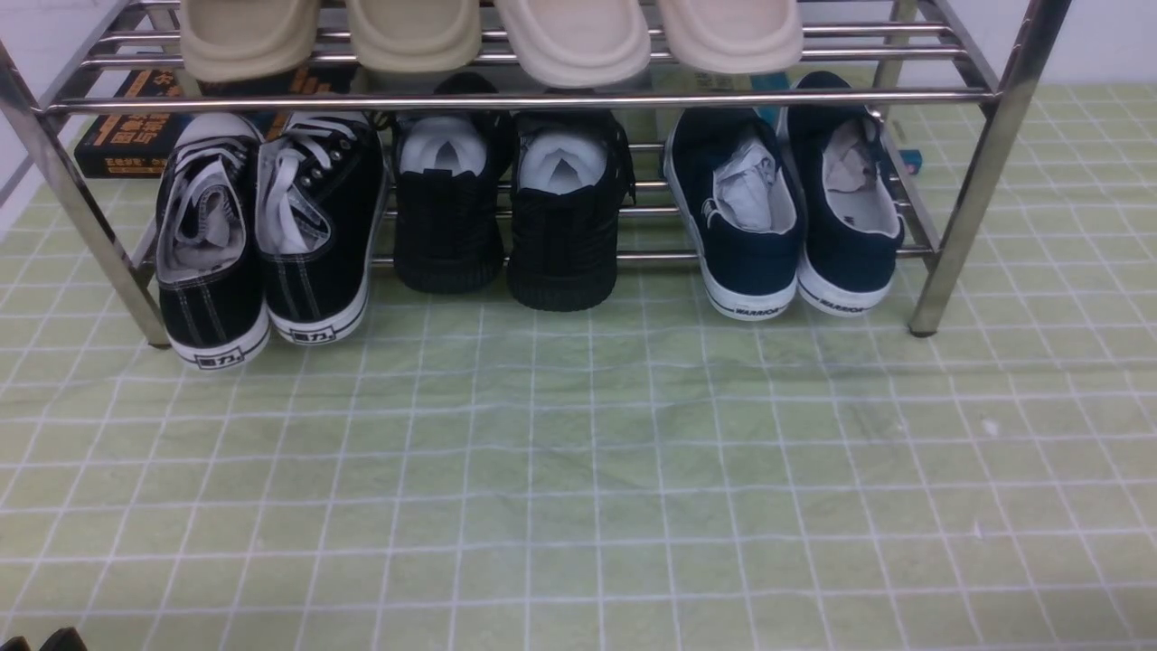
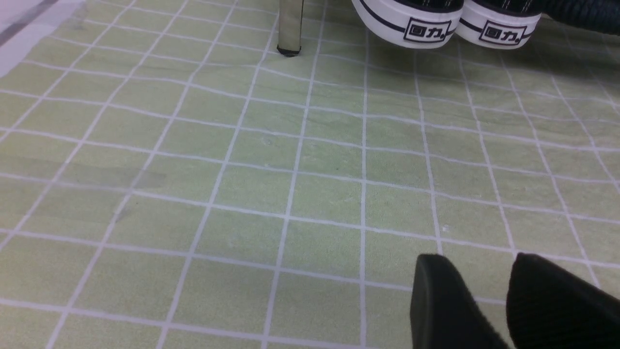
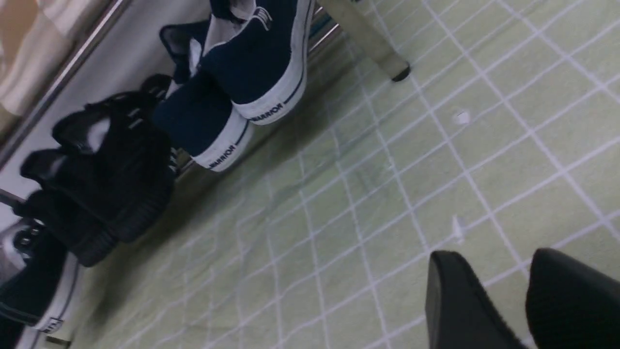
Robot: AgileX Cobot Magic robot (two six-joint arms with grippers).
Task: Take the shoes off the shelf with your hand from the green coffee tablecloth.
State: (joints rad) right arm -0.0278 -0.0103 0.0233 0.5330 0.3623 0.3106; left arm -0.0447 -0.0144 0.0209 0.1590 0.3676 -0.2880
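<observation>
Your left gripper (image 2: 479, 271) is showing two black fingers held slightly apart with nothing between them, over the pale yellow-green gridded tablecloth (image 2: 252, 194). Your right gripper (image 3: 494, 264) is likewise parted and gripping nothing. The two navy-blue canvas slip-on shoes (image 1: 750, 258) are sitting at the right end of the chrome metal shelf (image 1: 985, 163), on its lower tier, heels facing you. Two all-black textured shoes (image 1: 560, 244) and two black lace-up sneakers (image 1: 316, 235) are filling the rest of that tier. Four beige soles (image 1: 578, 36) are lying above, cut off by the top edge. The left wrist view is catching the sneakers' heels and one shelf leg. The right wrist view is showing the navy pair's WARRIOR lettering. A black sliver (image 1: 45, 640) in the front view's corner is too small to identify.
</observation>
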